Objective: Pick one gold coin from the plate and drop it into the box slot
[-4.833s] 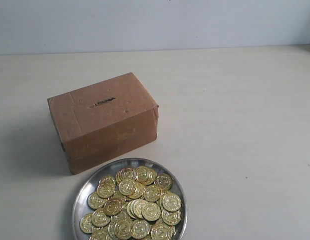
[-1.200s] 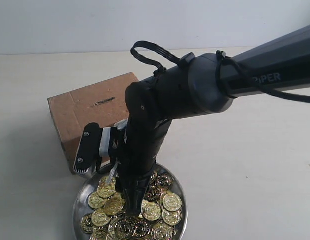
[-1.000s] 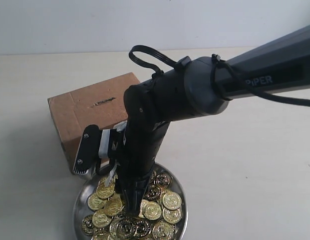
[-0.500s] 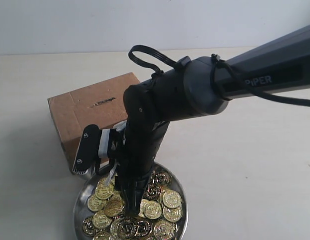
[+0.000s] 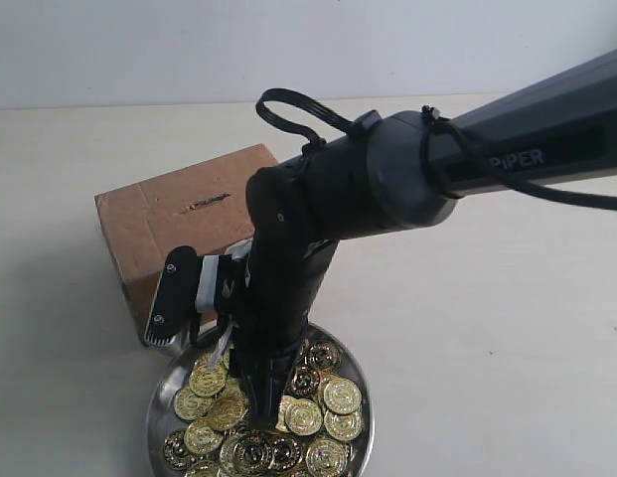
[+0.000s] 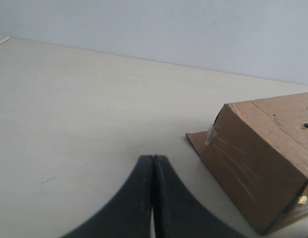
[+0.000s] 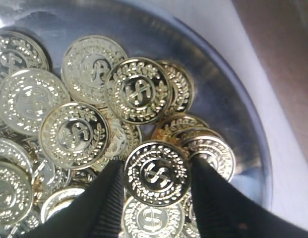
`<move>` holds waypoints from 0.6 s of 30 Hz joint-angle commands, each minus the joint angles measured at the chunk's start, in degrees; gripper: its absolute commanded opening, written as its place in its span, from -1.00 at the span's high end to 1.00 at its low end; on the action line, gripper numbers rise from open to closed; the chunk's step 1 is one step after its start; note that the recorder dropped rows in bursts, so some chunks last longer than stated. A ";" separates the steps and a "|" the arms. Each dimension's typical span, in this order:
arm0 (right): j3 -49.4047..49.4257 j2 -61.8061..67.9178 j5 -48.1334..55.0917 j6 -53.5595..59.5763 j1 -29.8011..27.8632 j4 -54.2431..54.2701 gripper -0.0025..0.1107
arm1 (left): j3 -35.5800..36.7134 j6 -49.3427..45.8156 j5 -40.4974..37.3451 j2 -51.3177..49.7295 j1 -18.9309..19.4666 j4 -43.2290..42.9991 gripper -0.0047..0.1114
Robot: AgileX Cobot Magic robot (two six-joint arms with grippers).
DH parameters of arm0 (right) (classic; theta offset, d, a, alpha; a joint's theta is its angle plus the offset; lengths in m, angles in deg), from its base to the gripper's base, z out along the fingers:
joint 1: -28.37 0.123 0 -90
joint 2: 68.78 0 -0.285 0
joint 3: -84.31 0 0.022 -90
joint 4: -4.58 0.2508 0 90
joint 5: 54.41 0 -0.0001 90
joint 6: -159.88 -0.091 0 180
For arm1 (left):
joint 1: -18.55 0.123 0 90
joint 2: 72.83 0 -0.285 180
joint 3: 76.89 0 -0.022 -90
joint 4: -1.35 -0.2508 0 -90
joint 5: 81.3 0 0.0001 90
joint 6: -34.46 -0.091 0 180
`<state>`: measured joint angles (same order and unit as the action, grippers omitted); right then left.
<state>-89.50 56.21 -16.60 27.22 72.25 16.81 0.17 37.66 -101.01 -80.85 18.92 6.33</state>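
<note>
The silver plate (image 5: 360, 396) holds several gold coins (image 5: 328, 399) near the front, just before the brown box (image 5: 154, 227), whose slot (image 5: 207, 202) shows on top. My right gripper (image 5: 258, 405) points down into the plate, reaching across from the right. In the right wrist view its fingers (image 7: 108, 198) flank one gold coin (image 7: 157, 173) by its edges, just above the pile and the plate (image 7: 245, 126). My left gripper (image 6: 153, 159) is shut and empty over bare table, with the box (image 6: 260, 148) off to one side.
A black camera bracket (image 5: 172, 298) on the right wrist hangs close to the box's front face. The right forearm (image 5: 507, 149) crosses from the right edge and hides the box's right half. Pale tabletop (image 5: 487, 328) lies around.
4.8 s ago no arm was in view; the right arm now stands over the plate. Over the last second it has hardly moved, and a few coins under it have shifted.
</note>
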 commanded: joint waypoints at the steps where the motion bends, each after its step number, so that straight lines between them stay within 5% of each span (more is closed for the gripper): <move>1: -0.27 -4.08 2.11 0.47 0.05 -0.23 0.56 | 0.16 -0.22 0.52 0.23 -0.37 0.16 0.92; 18: -0.27 -18.26 20.69 0.56 0.05 13.35 0.56 | 0.16 -0.22 0.52 0.23 -0.37 0.16 0.92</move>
<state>-89.50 39.33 3.21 27.22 72.25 29.06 0.17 37.66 -101.01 -80.85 18.92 6.33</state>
